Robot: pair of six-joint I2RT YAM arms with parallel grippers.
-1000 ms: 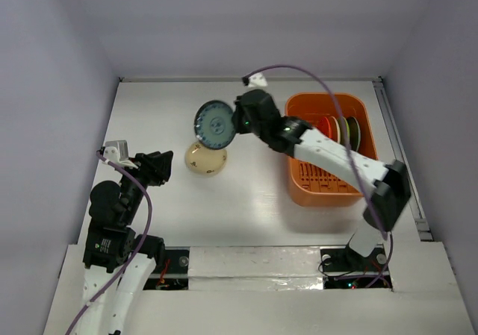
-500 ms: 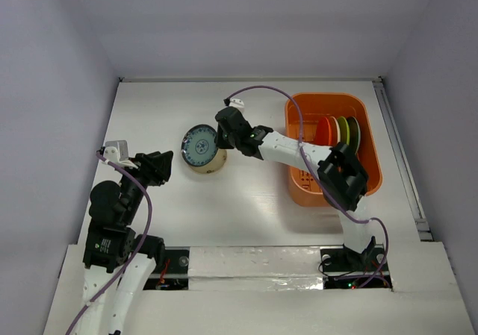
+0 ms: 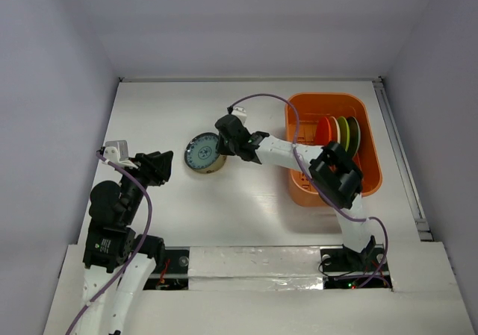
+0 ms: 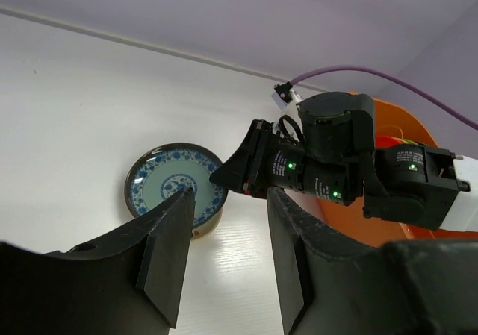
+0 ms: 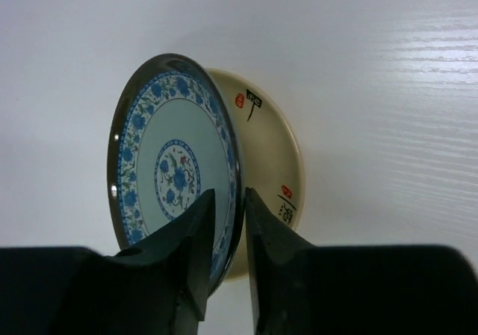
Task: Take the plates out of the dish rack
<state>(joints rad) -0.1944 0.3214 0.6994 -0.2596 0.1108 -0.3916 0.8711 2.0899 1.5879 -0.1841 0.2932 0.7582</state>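
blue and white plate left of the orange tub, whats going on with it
The right gripper straddles the rim of the round blue-and-white patterned plate, which rests on a round cream plate on the white table. Whether it grips the rim or is letting go is unclear. The other coloured plates stand upright in the orange plastic dish rack, not yet unloaded. The left gripper hangs open and empty nearby.

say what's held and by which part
Right claw straddles the blue-patterned plate at its rim; a firm grip cannot be told. Left claw holds nothing.
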